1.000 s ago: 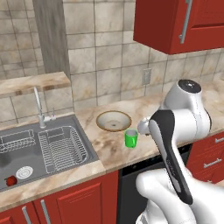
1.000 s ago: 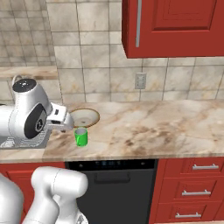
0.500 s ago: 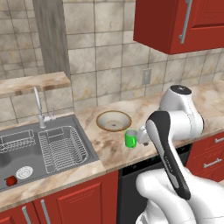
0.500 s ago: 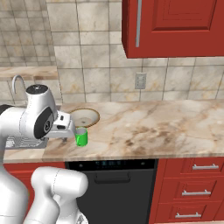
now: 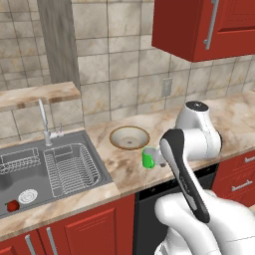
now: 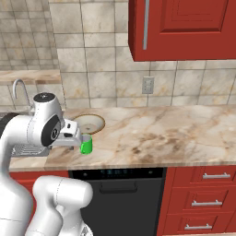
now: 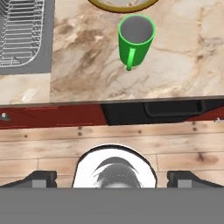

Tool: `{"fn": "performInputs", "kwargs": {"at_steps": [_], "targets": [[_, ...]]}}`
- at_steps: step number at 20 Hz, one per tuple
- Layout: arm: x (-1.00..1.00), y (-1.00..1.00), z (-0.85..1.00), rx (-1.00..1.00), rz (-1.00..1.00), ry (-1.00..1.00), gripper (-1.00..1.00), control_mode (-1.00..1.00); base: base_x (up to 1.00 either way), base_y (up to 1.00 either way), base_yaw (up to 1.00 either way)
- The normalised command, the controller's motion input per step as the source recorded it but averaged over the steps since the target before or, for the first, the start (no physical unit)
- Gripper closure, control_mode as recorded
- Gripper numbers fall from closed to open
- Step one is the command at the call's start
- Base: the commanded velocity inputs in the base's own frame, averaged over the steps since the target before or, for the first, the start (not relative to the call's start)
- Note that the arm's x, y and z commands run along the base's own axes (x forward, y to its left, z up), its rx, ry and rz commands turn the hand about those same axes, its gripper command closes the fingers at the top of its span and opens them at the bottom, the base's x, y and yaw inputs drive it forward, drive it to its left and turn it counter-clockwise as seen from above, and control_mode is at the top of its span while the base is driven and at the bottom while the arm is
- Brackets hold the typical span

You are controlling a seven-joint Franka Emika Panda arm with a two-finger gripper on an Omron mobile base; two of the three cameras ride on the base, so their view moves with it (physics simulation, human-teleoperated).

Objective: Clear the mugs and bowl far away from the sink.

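Counter [image 5: 124, 167]: A marbled beige worktop runs along the tiled wall above red cabinet fronts and a black dishwasher panel [image 6: 117, 174].
Sink [image 5: 30, 169]: The grey metal basin sits at the left end of the counter, its wire rack [image 5: 67, 167] on the right side, a round drain [image 5: 27, 183] on its floor and a small red item in its near corner; the curved silver faucet [image 5: 44, 122] rises behind it.
Arm: The white arm reaches in over the front edge of the counter, its hand just right of the green mug in the left base view.
Bowl [image 5: 129, 137]: The wide, shallow, tan-rimmed bowl rests flat on the counter, right of the sink and nearer the wall than the mug.
Green mug [image 7: 135, 40]: Upright and empty, it stands on the counter just in front of the bowl, close to its rim, handle turned toward the counter's front edge.
Gripper [image 7: 112, 179]: Released and spread wide, both dark fingertips [image 7: 41, 178] far apart, nothing between them; it hovers short of the mug, apart from it, over the counter's front edge.
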Motion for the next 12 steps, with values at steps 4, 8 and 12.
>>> {"fn": "performInputs", "kwargs": {"at_steps": [4,8,12], "targets": [[0.52,0.0,-0.26,-0.06,0.0,0.0,-1.0,-1.0,0.0,0.0,0.0],[0.5,0.0,-0.24,-0.03,0.0,0.02,-1.0,-1.0,0.0,0.0,0.0],[0.45,0.01,-0.3,0.0,0.0,0.05,-1.0,-1.0,0.0,0.0,0.0]]}}
